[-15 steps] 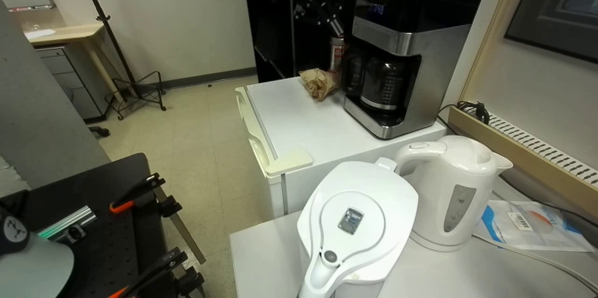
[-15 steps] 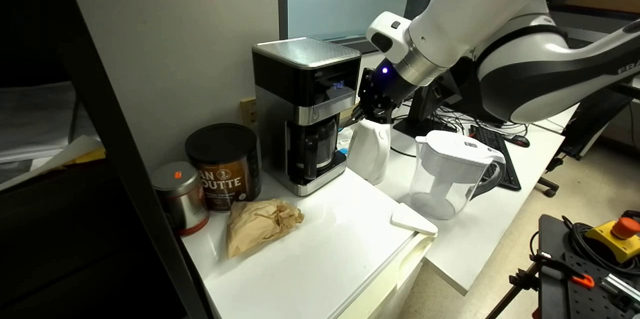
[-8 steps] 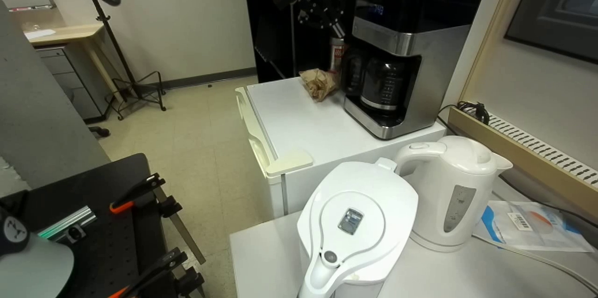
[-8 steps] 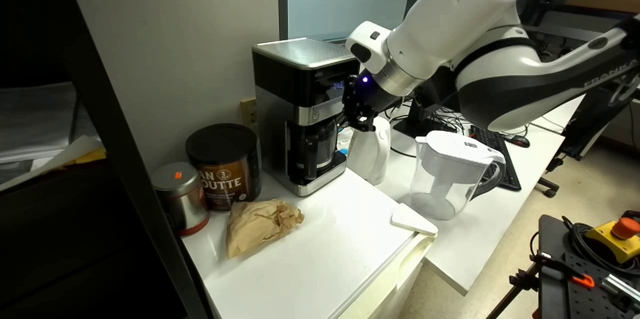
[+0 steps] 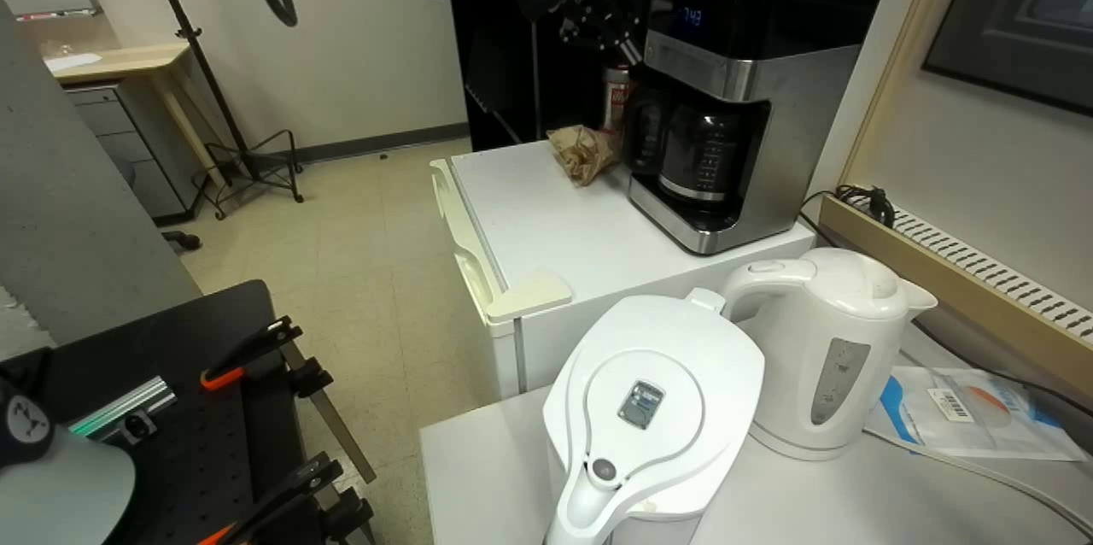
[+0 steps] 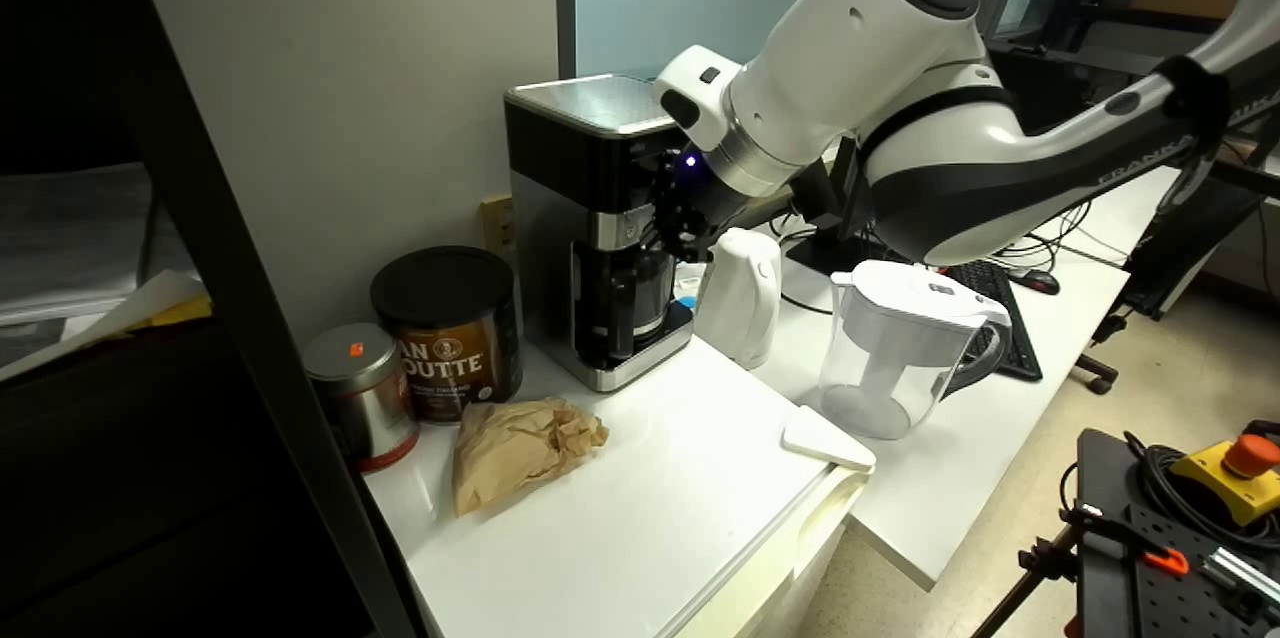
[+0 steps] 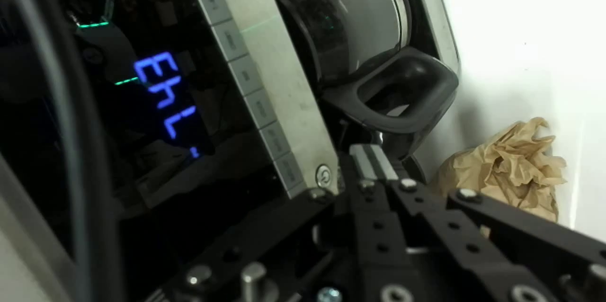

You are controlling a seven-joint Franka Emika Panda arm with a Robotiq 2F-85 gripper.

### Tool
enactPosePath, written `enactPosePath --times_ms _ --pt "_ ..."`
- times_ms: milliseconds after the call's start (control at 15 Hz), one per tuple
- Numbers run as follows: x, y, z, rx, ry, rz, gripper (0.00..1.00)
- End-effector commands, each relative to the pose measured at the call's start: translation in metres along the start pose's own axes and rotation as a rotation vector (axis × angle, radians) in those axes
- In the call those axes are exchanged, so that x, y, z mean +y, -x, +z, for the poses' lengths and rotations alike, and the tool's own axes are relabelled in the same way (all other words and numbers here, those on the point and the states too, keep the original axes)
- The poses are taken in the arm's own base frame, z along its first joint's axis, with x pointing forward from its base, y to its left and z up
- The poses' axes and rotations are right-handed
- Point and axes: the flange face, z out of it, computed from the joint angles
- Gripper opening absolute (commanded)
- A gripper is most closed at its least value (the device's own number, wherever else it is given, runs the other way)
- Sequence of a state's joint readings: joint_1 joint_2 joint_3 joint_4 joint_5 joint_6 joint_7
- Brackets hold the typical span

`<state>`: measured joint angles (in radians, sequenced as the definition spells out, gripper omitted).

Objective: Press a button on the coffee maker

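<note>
Coffee maker [image 5: 798, 122], blue display [image 7: 163, 96] lit, clenched hand [image 7: 373, 162] near its power button [image 7: 324, 176]

One coffee maker [image 5: 781, 84] is holding one carafe [image 5: 700, 154]. One kettle [image 5: 794, 348], one pitcher [image 5: 656, 421] and two cans [image 6: 447, 343] are standing; one paper bag [image 6: 525, 453], one keyboard [image 6: 988, 280] and one mouse [image 6: 1040, 282] are lying. Seven flat buttons [image 7: 246, 75], one round button [image 7: 324, 175] and one gripper [image 7: 374, 162] are showing.

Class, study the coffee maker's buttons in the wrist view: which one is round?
The power-symbol button, at the end of the silver band, beside the claw in that picture. The rectangular buttons sit in a row along the band's edge.
</note>
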<state>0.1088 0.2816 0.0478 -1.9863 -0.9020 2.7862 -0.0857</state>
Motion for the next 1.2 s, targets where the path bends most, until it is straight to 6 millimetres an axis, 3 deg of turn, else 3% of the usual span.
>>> enactPosePath --times_ms 0,667,1133 --pt "0.007 -0.011 0.011 0.012 0.028 0.007 0.0" --pt "0.01 -0.014 0.022 0.024 0.065 -0.019 0.0" --pt "-0.007 0.005 0.004 0.013 0.039 -0.068 0.0"
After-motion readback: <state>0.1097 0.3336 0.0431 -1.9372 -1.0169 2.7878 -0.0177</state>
